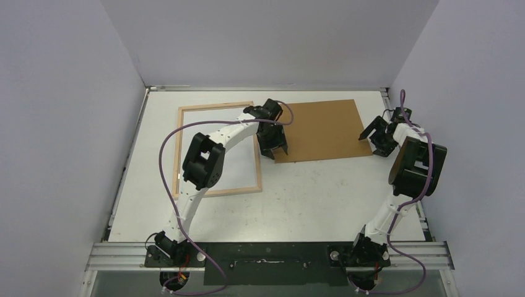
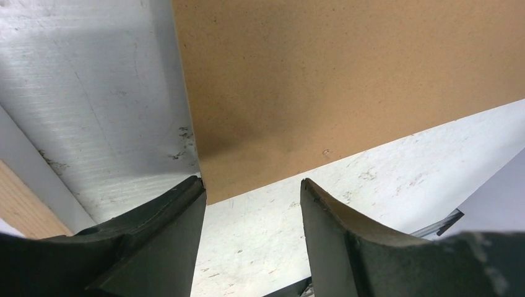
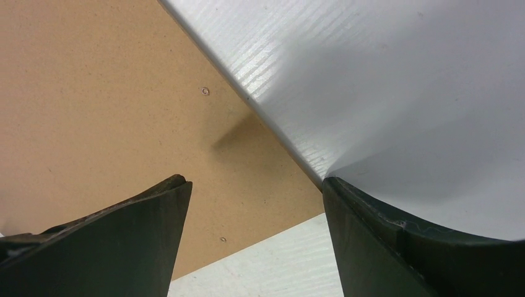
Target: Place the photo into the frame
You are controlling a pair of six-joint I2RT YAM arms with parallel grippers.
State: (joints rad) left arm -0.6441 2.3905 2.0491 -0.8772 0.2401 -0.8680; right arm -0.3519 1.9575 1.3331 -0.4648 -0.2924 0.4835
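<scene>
From above, you are seeing the frame (image 1: 216, 190) lying flat on the desk (image 1: 322, 204) toward 10 o'clock, its pale wood side showing. The brown backing board (image 1: 322, 127) is lying near it toward 1 o'clock. Your left jaws are hovering at the board's 7 o'clock corner, between board and frame, and your right jaws are hanging at the board's 3 o'clock edge. Where the photo is lying, you cannot tell. In the left wrist view, the left jaws are standing partly apart and clamping nothing. The board's corner is pointing down between them, its tip just beside the finger at 7 o'clock. A strip of the frame's wood is showing at 8 o'clock, and bare desk is running toward 4 o'clock. In the right wrist view, the right jaws are standing wide apart and holding nothing. The board is filling the 10 o'clock side, with a pale ribbed surface (image 3: 384, 93) at 2 o'clock.
</scene>
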